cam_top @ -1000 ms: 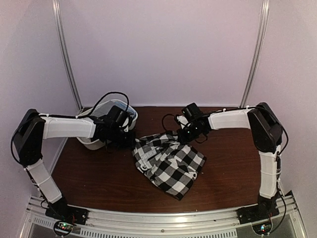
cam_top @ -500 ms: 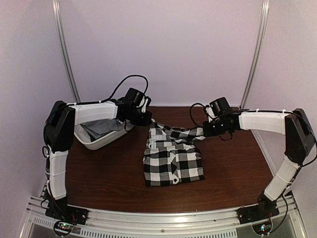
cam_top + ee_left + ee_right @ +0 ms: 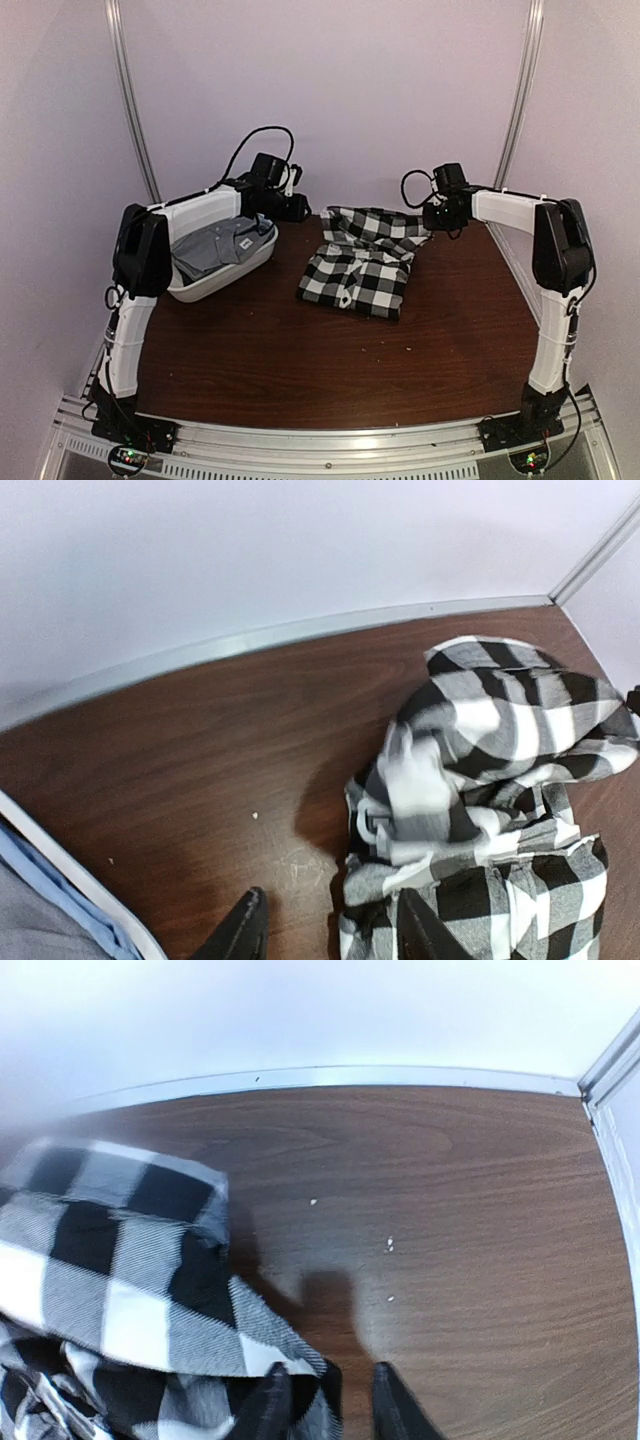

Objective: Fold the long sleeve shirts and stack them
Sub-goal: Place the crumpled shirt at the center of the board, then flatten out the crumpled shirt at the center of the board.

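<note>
The checked shirt (image 3: pixel 360 262) lies on the brown table (image 3: pixel 300 370), near the back edge and about in the middle. It is bunched up and partly folded, and its top end is right by the back edge.

The left gripper (image 3: pixel 297 208) is at the back edge, just beside the shirt's top left corner. Its own camera shows its two fingers (image 3: pixel 243 932) wide apart. Bare wood shows next to the left finger, and the edge of the shirt lies next to the right finger. It holds nothing.

The right gripper (image 3: pixel 432 214) is at the back edge too, just beside the shirt's top right corner. Its fingers (image 3: pixel 268 1408) have a smaller gap. A flap of the shirt lies in that gap by the left finger. Bare wood shows by the right finger, so the cloth is not pinched.

The grey shirt (image 3: pixel 215 243) sits crumpled in a white tub (image 3: pixel 222 284) near the back left corner. It is close under the left arm and well apart from the right gripper.
</note>
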{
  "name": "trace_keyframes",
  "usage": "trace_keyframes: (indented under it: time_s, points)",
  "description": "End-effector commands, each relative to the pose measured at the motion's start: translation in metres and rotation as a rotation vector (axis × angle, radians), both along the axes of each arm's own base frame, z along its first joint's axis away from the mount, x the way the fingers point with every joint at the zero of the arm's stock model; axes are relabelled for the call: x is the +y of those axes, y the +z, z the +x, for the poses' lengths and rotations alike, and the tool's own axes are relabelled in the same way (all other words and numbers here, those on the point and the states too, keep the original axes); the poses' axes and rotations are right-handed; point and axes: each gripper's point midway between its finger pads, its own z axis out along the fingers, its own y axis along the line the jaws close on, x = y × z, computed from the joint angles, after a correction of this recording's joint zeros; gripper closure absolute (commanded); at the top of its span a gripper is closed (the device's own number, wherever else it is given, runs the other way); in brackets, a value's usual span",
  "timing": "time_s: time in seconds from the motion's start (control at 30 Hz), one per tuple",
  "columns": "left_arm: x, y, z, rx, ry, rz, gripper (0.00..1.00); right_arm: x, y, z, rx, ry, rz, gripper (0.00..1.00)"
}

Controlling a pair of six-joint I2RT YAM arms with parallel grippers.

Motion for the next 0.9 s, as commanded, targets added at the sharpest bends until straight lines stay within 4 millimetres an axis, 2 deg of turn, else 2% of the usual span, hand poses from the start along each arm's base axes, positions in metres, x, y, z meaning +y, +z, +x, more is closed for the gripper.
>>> trace_keyframes:
  time_s: [0.0, 0.07, 0.1, 0.23, 0.37, 0.53, 0.6, 0.73, 0.87]
  points:
    - [0.001, -0.008, -0.002, 0.039, -0.021, 0.001, 0.49, 0.004, -0.002, 0.000, 0.047, 0.028, -0.003, 0.56]
    - [0.002, -0.005, -0.006, 0.042, -0.027, -0.005, 0.39, 0.017, 0.000, -0.006, 0.044, 0.058, -0.008, 0.40]
    - [0.002, -0.005, -0.009, 0.045, -0.030, -0.009, 0.38, 0.022, 0.000, -0.010, 0.048, 0.068, -0.012, 0.37]
    - [-0.003, -0.002, -0.030, 0.059, -0.058, -0.018, 0.38, 0.054, 0.001, -0.032, 0.051, 0.132, -0.018, 0.34]
    - [-0.011, -0.027, -0.058, 0.119, -0.072, 0.004, 0.38, 0.096, -0.007, -0.056, 0.057, 0.212, -0.005, 0.32]
    - [-0.012, -0.052, -0.080, 0.170, -0.060, 0.004, 0.40, 0.148, -0.018, -0.083, 0.062, 0.310, -0.013, 0.33]
    - [-0.013, -0.059, -0.088, 0.184, -0.063, -0.004, 0.41, 0.163, -0.026, -0.091, 0.073, 0.336, -0.016, 0.34]
    - [-0.019, -0.075, -0.103, 0.215, -0.078, 0.005, 0.41, 0.175, -0.047, -0.105, 0.113, 0.365, -0.027, 0.35]
    - [-0.031, -0.091, -0.122, 0.245, -0.113, 0.025, 0.48, 0.168, -0.062, -0.115, 0.145, 0.364, -0.045, 0.35]
